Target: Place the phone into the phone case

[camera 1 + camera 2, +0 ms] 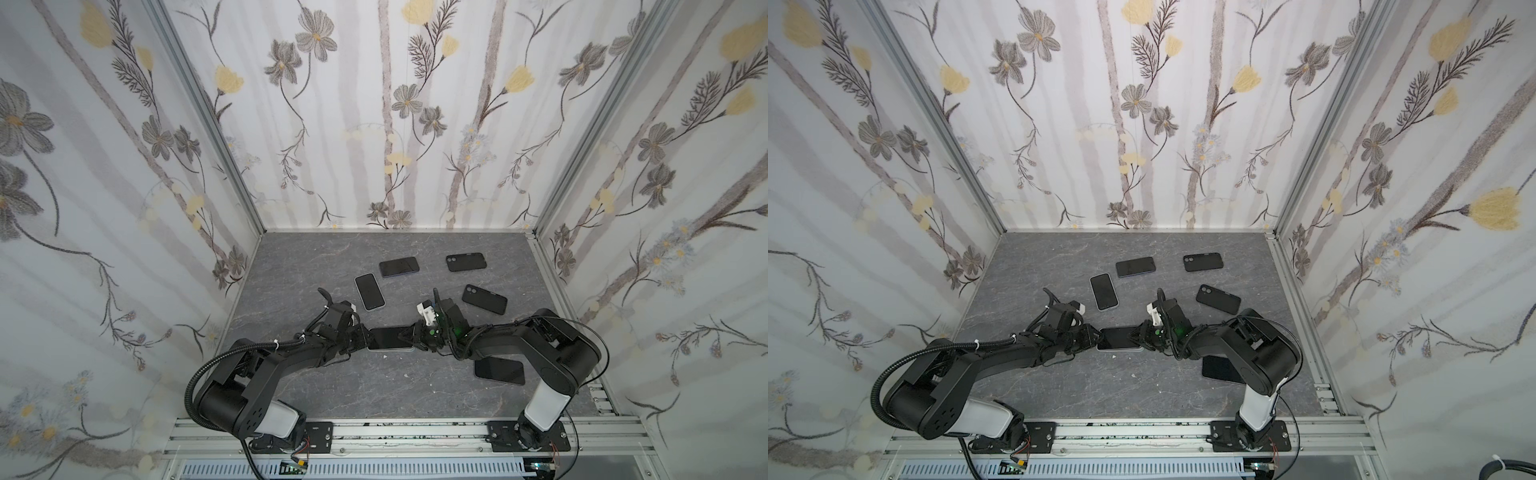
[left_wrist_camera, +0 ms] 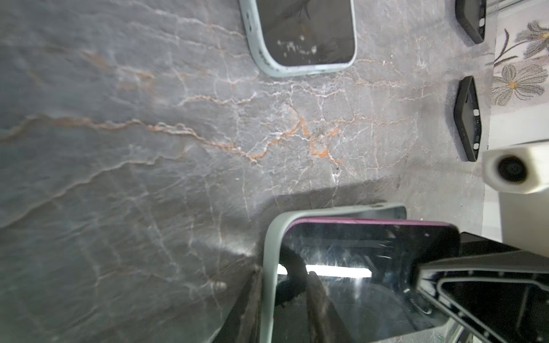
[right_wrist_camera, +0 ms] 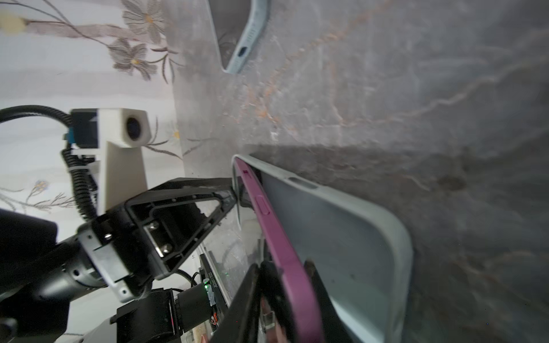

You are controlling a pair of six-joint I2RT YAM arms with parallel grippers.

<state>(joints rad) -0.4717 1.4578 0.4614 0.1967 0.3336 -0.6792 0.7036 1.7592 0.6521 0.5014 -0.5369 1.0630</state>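
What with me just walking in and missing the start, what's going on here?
The robot is fitting a purple phone into a pale green case. The left end effector is closing on the case's end; the right end effector straddles the phone's edge opposite. The phone sits tilted, one side raised out of the case, not yet seated.

walls (image 1: 353, 83): we see white paper with grey and yellow flowers | corners: we see shiny metal posts (image 1: 210, 124) | counter (image 1: 374, 386): grey stone with thin pale lines | front: a metal rail (image 1: 415, 432) | light: soft
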